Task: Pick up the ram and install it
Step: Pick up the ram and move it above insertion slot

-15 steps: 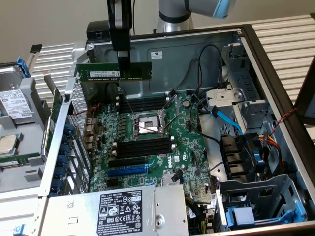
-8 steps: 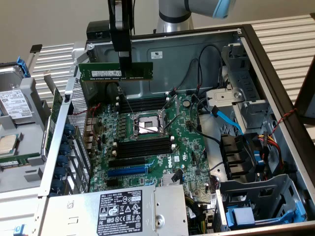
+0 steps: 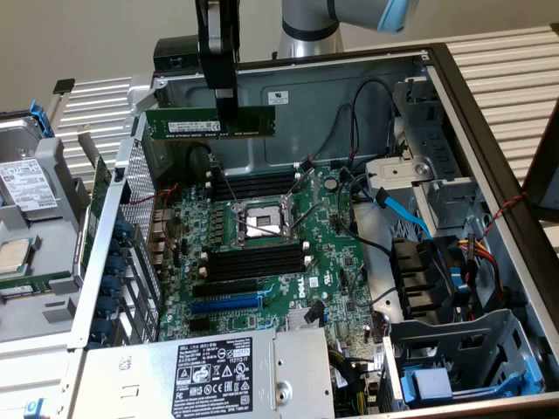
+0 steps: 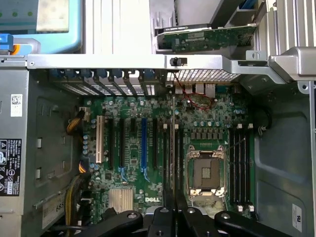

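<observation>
The ram is a long green stick with a white label. It hangs level in the air above the open computer case, near its back wall. My gripper is shut on the stick's upper edge, right of its middle. In the wrist view the ram shows edge-on as a thin dark line running out from my gripper. It lies over the black memory slots beside the CPU socket. Bare black memory slots sit on the near side of the CPU socket, with more slots on its far side.
A long blue expansion slot lies near the power supply. Cables and a blue data lead crowd the exterior view's right by the drive cage. A hard drive rests outside the case's wall.
</observation>
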Action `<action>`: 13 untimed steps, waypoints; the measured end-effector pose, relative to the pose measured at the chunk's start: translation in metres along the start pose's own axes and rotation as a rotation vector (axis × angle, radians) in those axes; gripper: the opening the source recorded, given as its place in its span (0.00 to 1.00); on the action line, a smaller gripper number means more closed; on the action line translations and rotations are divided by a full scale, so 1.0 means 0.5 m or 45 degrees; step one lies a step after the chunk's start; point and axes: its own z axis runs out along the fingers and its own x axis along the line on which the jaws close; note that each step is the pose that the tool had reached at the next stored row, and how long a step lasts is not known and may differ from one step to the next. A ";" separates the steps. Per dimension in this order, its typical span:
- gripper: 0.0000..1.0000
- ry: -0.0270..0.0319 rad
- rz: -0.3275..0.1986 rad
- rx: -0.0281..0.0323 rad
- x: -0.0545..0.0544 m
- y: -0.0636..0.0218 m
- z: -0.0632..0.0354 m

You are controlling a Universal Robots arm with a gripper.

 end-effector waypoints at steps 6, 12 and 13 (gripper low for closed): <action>0.13 -0.0021 0.000 0.0103 -0.018 -0.003 0.002; 0.13 -0.0017 0.000 0.0169 -0.050 -0.015 0.006; 0.13 -0.0011 0.000 0.0172 -0.056 -0.021 0.008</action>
